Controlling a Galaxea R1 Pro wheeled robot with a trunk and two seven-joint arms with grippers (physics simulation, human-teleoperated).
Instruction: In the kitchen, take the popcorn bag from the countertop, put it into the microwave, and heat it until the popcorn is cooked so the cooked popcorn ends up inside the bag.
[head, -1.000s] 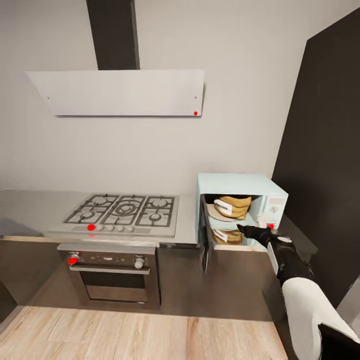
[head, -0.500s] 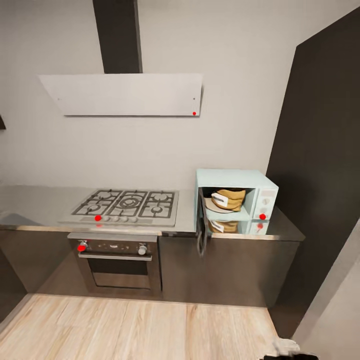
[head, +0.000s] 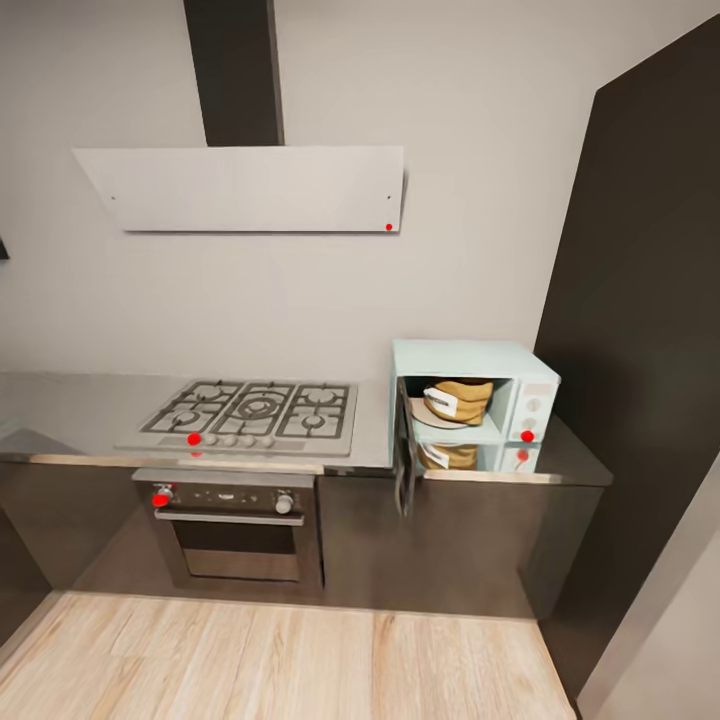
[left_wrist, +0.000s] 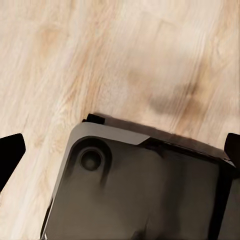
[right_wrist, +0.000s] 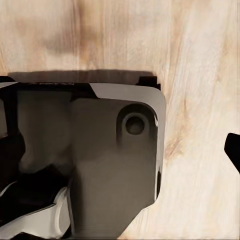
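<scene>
The mint-blue microwave (head: 470, 362) stands at the right end of the grey countertop (head: 70, 405). Its dark door (head: 404, 455) hangs open toward me, hinged on the left. Inside, the tan popcorn bag (head: 462, 398) lies tilted on a white plate, white label facing out; no popcorn can be made out. A red dot (head: 527, 436) glows on the white knob panel. My left gripper (left_wrist: 120, 150) is open above the wood floor, fingertips (left_wrist: 11, 150) far apart. My right gripper (right_wrist: 120, 150) also hangs over the floor, open, both fingertips (right_wrist: 233, 149) showing.
A gas hob (head: 250, 412) sits in the worktop left of the microwave, with a black built-in oven (head: 235, 525) under it and a grey hood (head: 250, 188) above. A tall dark cabinet (head: 640, 350) stands to the right. My grey base (left_wrist: 140, 190) shows beneath both wrists.
A second ago my right gripper reached at the microwave's knob panel; the arm has since dropped out of the head view. The view drew back. Bag and open door are unchanged.
</scene>
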